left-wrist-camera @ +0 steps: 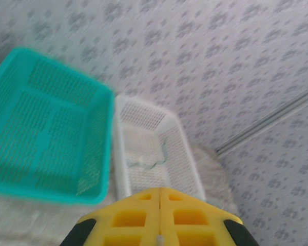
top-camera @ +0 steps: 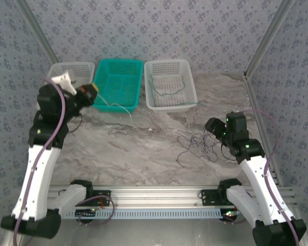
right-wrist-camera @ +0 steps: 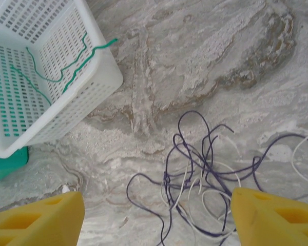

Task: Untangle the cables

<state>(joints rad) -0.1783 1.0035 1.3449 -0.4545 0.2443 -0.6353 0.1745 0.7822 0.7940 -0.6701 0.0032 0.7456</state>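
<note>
A tangle of dark purple and pale cables [top-camera: 200, 144] lies on the marble table right of centre. My right gripper [top-camera: 214, 126] hovers well above it, open, and the tangle [right-wrist-camera: 215, 174] shows between its yellow fingers [right-wrist-camera: 36, 220] with nothing held. A green cable [top-camera: 169, 91] lies in the white basket [top-camera: 167, 62]; the same green cable [right-wrist-camera: 66, 72] shows in the right wrist view, one end over the basket's rim. My left gripper [top-camera: 90, 95] is raised by the teal basket [top-camera: 139, 84], shut, and a pale cable [top-camera: 120, 106] trails from it to the table.
A second white basket [top-camera: 66, 69] stands left of the teal one at the back. In the left wrist view my shut jaws [left-wrist-camera: 159, 190] face the teal basket [left-wrist-camera: 46, 197] and the white basket [left-wrist-camera: 190, 169]. Patterned walls close in the back and both sides.
</note>
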